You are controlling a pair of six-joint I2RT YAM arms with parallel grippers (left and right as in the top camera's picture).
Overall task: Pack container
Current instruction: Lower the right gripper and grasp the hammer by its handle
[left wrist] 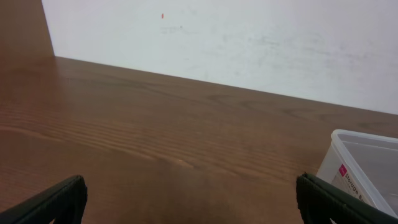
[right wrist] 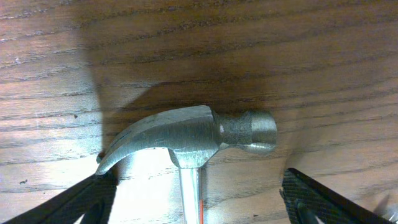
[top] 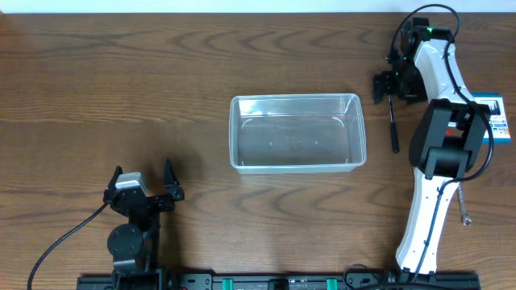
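Container (top: 297, 97) lies at the centre of the table (top: 121, 80) in the overhead view, long side across. Left gripper (top: 143, 184) is parked near the front edge, well apart from the container, jaws spread. Right gripper (top: 393, 87) hangs over the head end of a hammer (top: 394, 129) just right of the container. A blue-and-white box (top: 492, 117) lies further right.

Left wrist view: both fingers (left wrist: 50, 202) stand wide apart over bare wood. One container corner (left wrist: 357, 152) shows at right, with a white wall (left wrist: 217, 43) behind.

Right wrist view: jaws are spread, one finger (right wrist: 323, 199) on each side of the hammer head (right wrist: 193, 134), clear of the handle.
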